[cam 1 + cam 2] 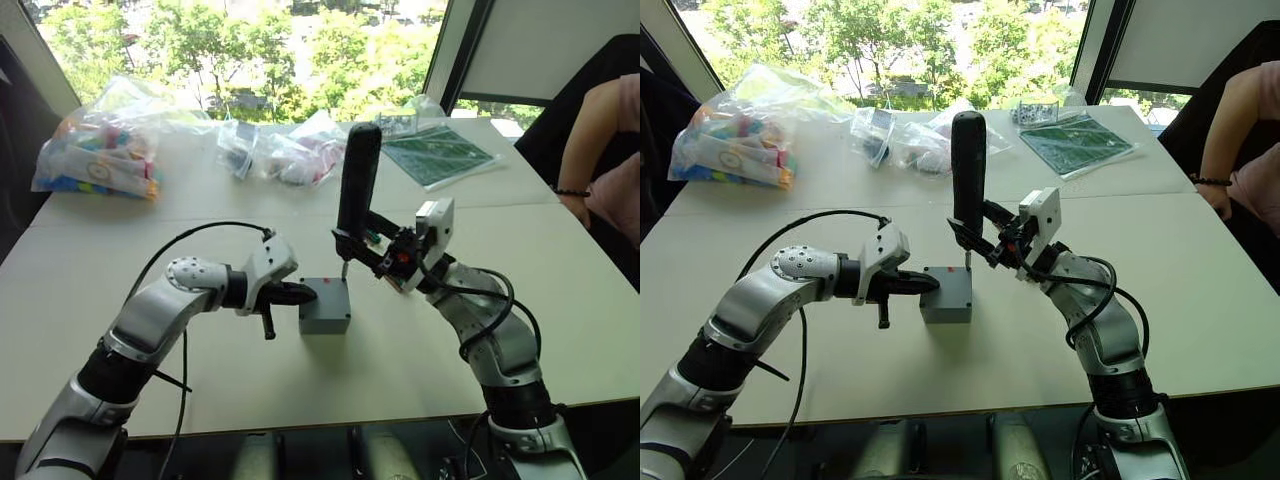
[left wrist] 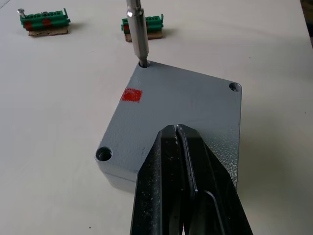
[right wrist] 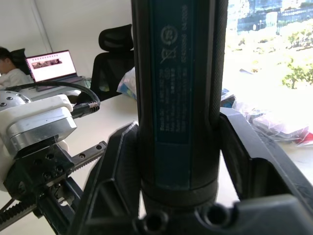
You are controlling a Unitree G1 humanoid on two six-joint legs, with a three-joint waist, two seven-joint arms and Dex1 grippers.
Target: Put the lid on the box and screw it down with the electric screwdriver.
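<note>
Left wrist view, lid (image 2: 186, 112) on box (image 1: 325, 318), left jaws closed empty, right jaws clamping electric screwdriver (image 1: 358, 180)

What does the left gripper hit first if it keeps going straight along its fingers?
The left gripper already rests shut on the lid; straight on, it would probably slide across towards the electric screwdriver, though depth is unclear.

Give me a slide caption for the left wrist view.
Screwdriver bit seated in the lid's corner hole; shut left gripper pressing on top.
</note>
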